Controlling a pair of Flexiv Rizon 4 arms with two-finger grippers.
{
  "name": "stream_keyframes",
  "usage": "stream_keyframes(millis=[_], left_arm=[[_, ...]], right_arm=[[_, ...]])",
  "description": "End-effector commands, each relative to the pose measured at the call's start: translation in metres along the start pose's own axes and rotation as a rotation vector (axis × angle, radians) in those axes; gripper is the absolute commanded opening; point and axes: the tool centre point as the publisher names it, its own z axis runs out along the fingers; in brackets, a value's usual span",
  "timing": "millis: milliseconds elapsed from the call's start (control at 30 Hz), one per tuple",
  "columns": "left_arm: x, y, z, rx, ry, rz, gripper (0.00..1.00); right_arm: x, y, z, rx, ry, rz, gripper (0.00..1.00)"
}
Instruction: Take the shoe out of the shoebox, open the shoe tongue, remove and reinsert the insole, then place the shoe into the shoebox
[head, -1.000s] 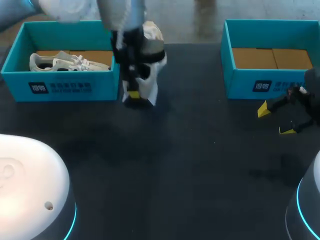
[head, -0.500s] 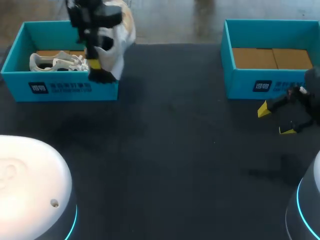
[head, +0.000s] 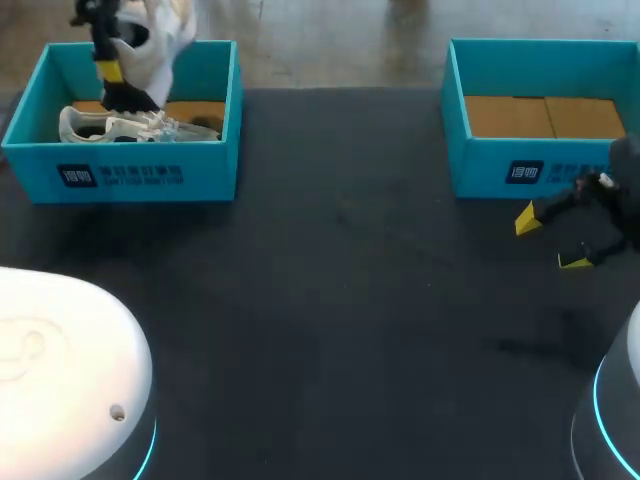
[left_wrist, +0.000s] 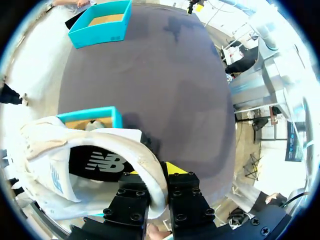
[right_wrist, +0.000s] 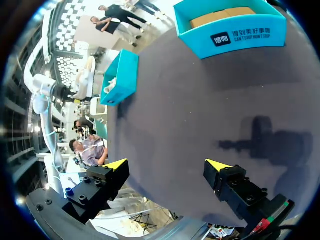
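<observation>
While the left hand (left_wrist: 152, 176) clamps a white sneaker (left_wrist: 55, 150) above the left teal cardboard shoebox (head: 130, 176), the right hand (head: 550, 240) hovers, fingers apart, over the dark surface (head: 350, 300).

On the tabletop (head: 350, 300) the left box (head: 150, 178) stands at the far left and the right box (head: 530, 170) at the far right, well apart, both against the back edge. One shoe (head: 130, 126) lies inside the left box along its front wall, and a second shoe (head: 165, 50) hangs above that box's back part, its rim pinched between the left jaws, which sit on its left side. The right jaws stand apart with nothing between them, just in front of the right box near the tabletop's right edge.
</observation>
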Motion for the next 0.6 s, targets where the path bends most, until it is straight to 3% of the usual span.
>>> stream_keyframes(millis=[33,500,600], left_arm=[[-0.023,0.022,-0.022,0.021,0.079,-0.001,0.0],[-0.056,0.06,-0.037,0.046,0.153,-0.017,0.0],[-0.057,0.061,-0.038,0.02,0.138,-0.006,0.0]], right_arm=[[0.0,-0.001,0.001,-0.001,-0.003,0.001,1.0],[0.0,-0.001,0.001,-0.001,-0.003,0.001,1.0],[0.0,-0.001,0.001,-0.001,-0.003,0.001,1.0]])
